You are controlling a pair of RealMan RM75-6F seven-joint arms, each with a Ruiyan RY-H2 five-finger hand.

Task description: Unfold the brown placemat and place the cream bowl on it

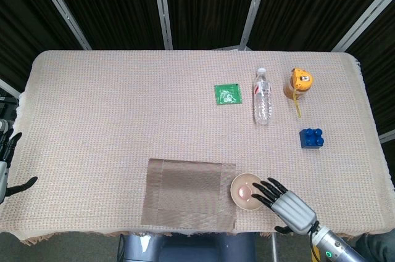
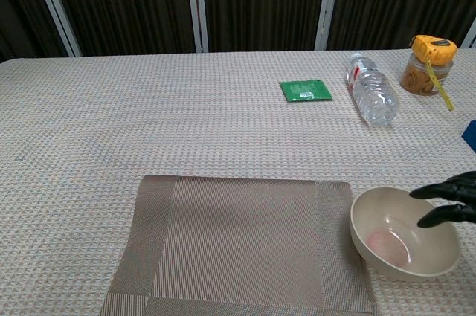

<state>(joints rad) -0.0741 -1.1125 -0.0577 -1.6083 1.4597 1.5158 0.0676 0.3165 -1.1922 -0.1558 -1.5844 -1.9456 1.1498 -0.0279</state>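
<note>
The brown placemat (image 1: pixel 190 193) lies flat near the table's (image 1: pixel 123 108) front edge; the cream bowl (image 1: pixel 247 191) sits at its three o'clock, touching; the right hand (image 1: pixel 285 204), fingers spread and empty, reaches the bowl's rim; the left hand (image 1: pixel 6 166) is spread at the table's nine o'clock edge, holding nothing.

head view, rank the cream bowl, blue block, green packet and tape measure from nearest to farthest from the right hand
From the right hand:
1. cream bowl, right at its fingertips, on its left
2. blue block, farther back, slightly right
3. green packet, farther back, to the left
4. tape measure, far back, right side
</note>
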